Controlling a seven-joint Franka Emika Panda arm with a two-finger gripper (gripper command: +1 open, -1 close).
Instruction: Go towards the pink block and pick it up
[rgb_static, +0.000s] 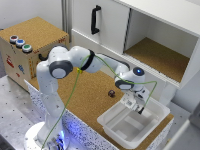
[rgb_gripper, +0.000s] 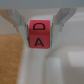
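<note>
The arm reaches out over the white tray (rgb_static: 120, 131) at the counter's (rgb_static: 90, 95) edge, its hand (rgb_gripper: 39, 31) clamped on the pink block (rgb_gripper: 39, 35), one finger (rgb_gripper: 20, 26) on each side face so the cube hangs squarely above the tray's floor.

The gripper (rgb_static: 139, 106) hangs above the tray (rgb_static: 114, 121), over the part of it nearest the cabinet. The pink block (rgb_gripper: 39, 34) sits between the two fingers (rgb_gripper: 21, 22), touching both (this shows in the wrist view only). The tray lies on the cork table (rgb_static: 90, 97), with a small dark object (rgb_static: 112, 93) on the table just behind it. A cabinet (rgb_static: 145, 35) stands behind the table.
</note>
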